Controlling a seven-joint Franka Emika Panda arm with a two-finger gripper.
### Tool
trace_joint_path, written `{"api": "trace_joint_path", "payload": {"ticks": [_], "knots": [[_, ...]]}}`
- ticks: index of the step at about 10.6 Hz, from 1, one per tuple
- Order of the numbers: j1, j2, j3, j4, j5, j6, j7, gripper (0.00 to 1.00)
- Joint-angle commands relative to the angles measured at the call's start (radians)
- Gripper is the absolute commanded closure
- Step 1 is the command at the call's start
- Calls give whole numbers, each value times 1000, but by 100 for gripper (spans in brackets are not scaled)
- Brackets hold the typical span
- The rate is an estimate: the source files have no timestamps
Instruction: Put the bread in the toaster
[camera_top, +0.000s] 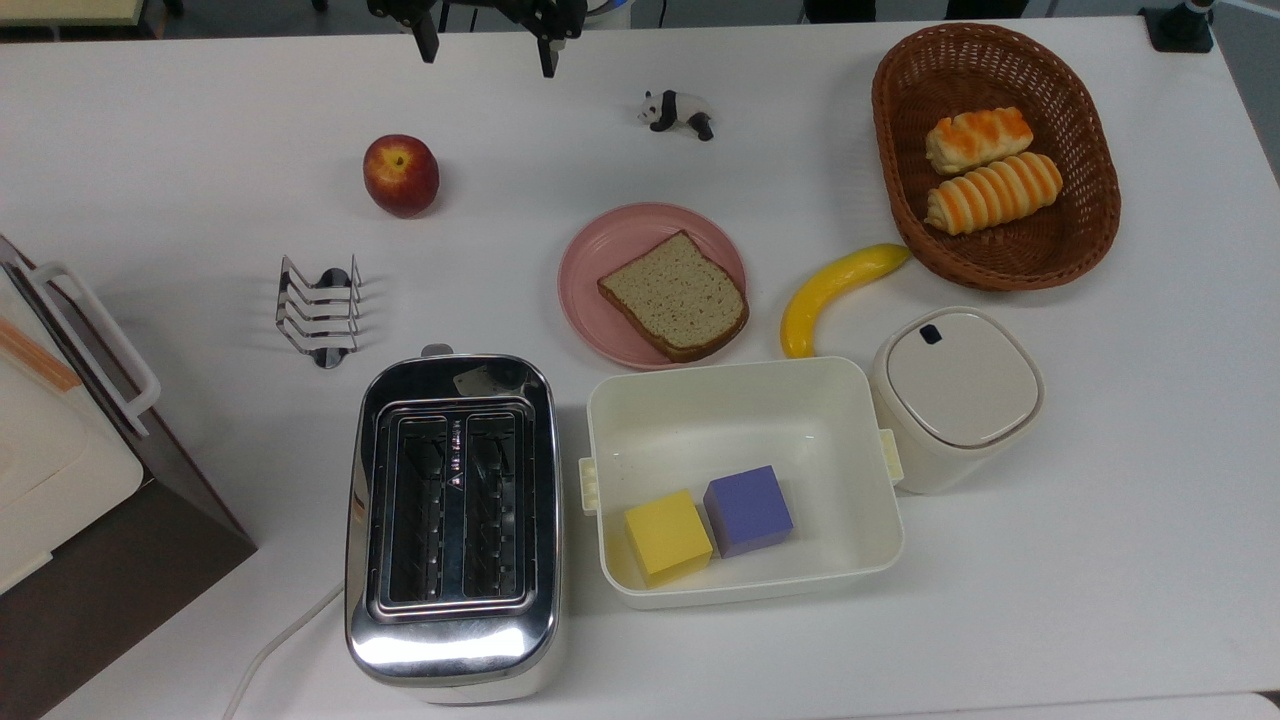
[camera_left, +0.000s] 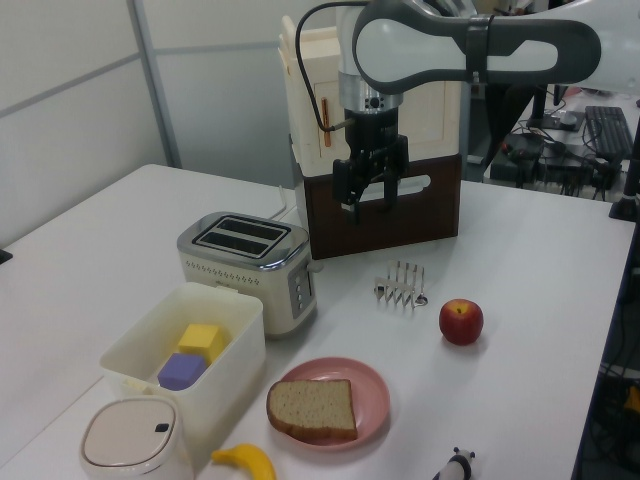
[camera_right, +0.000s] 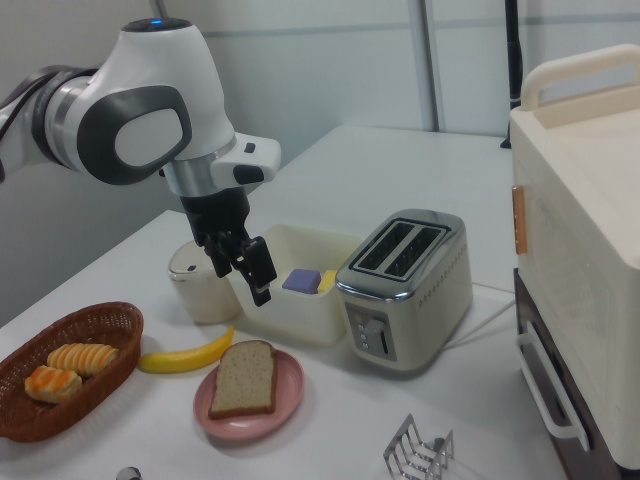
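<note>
A slice of brown bread (camera_top: 675, 297) (camera_left: 312, 408) (camera_right: 244, 378) lies flat on a pink plate (camera_top: 590, 250) near the table's middle. The chrome two-slot toaster (camera_top: 452, 520) (camera_left: 250, 262) (camera_right: 405, 290) stands at the top view's lower left with both slots empty. My gripper (camera_top: 488, 50) (camera_left: 366, 203) (camera_right: 242, 278) hangs open, high above the table at the top view's upper edge. It is well apart from the bread and holds nothing.
An apple (camera_top: 400, 175), a wire toast rack (camera_top: 318, 318) and a toy panda (camera_top: 677, 112) lie about. A banana (camera_top: 835, 290), a basket (camera_top: 1085, 245) of rolls, a lidded canister (camera_top: 955, 395) and a white box (camera_top: 740, 400) holding two cubes flank the plate. A big cream appliance (camera_top: 60, 430) stands at the top view's left.
</note>
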Motion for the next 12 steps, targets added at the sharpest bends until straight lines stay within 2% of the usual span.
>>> {"api": "trace_joint_path", "payload": {"ticks": [1, 6, 12], "knots": [[1, -9, -9, -7, -1, -12, -22, 0], [9, -3, -3, -8, -4, -11, -22, 0], [-7, 24, -12, -7, -14, 61, -67, 0]]}}
